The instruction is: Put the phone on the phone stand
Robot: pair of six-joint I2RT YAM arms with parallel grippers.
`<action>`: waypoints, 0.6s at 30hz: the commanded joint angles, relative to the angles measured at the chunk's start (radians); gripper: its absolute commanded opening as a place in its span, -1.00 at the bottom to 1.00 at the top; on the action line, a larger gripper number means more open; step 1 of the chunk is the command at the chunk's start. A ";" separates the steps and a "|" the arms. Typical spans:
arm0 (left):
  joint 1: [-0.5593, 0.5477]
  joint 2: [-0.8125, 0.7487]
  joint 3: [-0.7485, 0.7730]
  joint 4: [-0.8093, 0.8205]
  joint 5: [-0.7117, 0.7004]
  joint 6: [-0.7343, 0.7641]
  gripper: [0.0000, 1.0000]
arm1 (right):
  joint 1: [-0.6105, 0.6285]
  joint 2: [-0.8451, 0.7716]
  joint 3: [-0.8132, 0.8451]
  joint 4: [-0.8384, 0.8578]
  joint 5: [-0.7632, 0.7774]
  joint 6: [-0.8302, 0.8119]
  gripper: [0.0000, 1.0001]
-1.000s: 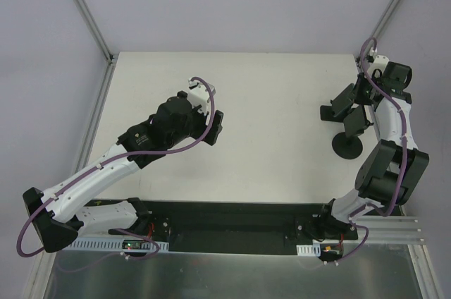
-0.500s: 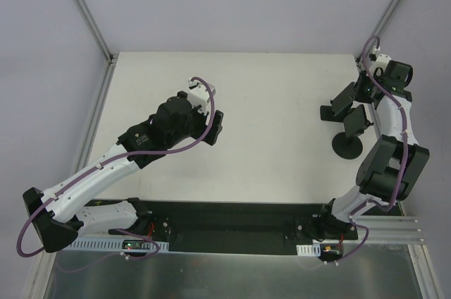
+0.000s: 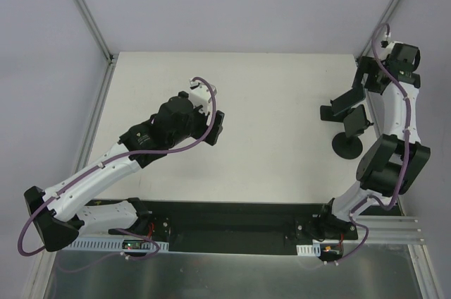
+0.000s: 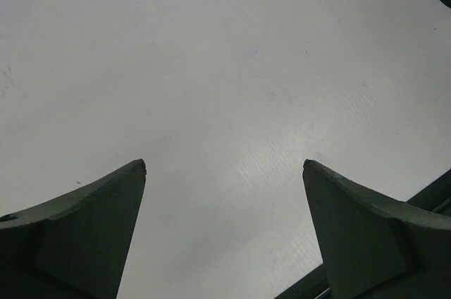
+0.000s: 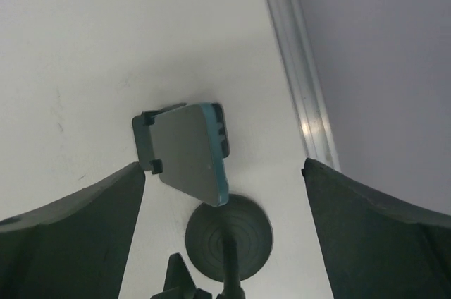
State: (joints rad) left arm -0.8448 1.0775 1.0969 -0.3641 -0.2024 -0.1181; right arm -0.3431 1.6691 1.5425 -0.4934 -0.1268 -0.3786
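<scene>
- Nearest to us, the right claw shows two dark, matte, wedge-shaped fingers spread wide apart and gripping nothing.
- Low between those fingers is another stand, beside the phone stand. Its foot is a round black disc moulded with fine concentric rings, and a thin stem runs from the disc's centre to the lower edge of the view.
- Just past that foot, left of centre between the fingers, sits the phone. It is a thin flat slab with a smooth, dull dark-grey face and a bluish strip along its right-hand edge.
- Its left edge rests against two small square hooks, and neither finger touches it. We take it to be on the phone stand, which has a flat rectangular black base.
- Beyond the right finger runs a pale metal rail with a bright glint, then a smooth lilac wall.
- The left claw, well apart from the stand, has the same faceted fingers, also held apart.
- Between and beyond them lies mostly the table, off-white and matte, with faint scuffs and one streaky glossy patch.
</scene>
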 commanded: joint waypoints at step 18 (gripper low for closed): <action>0.056 -0.174 -0.002 0.070 0.031 -0.041 0.88 | 1.248 -0.594 -0.120 -0.179 0.572 0.314 0.93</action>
State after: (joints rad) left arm -0.7906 1.0172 1.0454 -0.3450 -0.2520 -0.1303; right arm 0.7860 1.3453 1.4769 -0.6987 0.5209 -0.2413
